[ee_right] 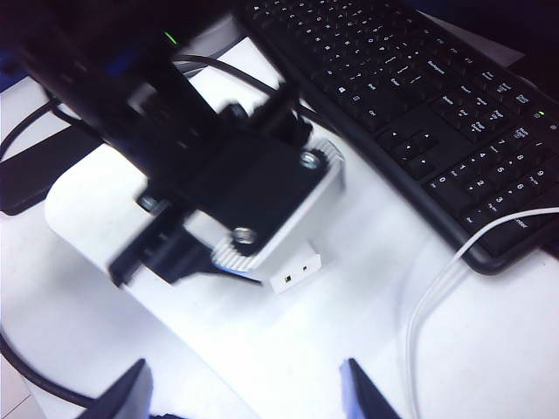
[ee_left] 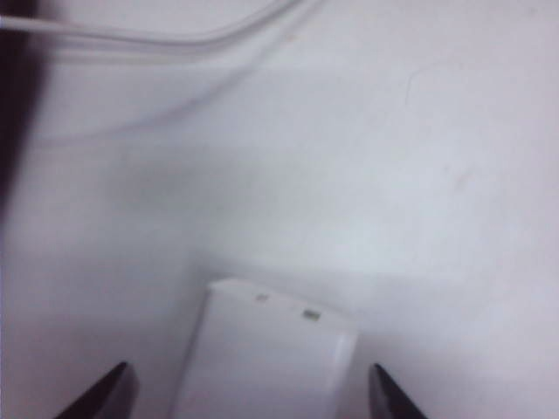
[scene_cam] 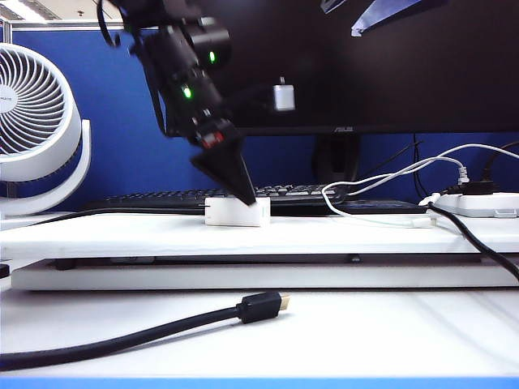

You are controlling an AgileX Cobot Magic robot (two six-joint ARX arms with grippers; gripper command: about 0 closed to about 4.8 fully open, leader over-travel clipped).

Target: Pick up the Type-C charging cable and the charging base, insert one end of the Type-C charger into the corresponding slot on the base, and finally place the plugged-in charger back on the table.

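The charging base is a small white block lying on the white table in front of the keyboard. My left gripper reaches down over it, open. In the left wrist view the base lies between the two dark fingertips, with a gap on each side. The Type-C charging cable lies to the right of the base as a thin white cord. My right gripper hovers open above the table, holding nothing, and looks down on the base and the cable.
A black keyboard and a monitor stand sit behind the base. A white power strip with plugged cords is at the right, a white fan at the left. A thick black cable lies on the lower front surface.
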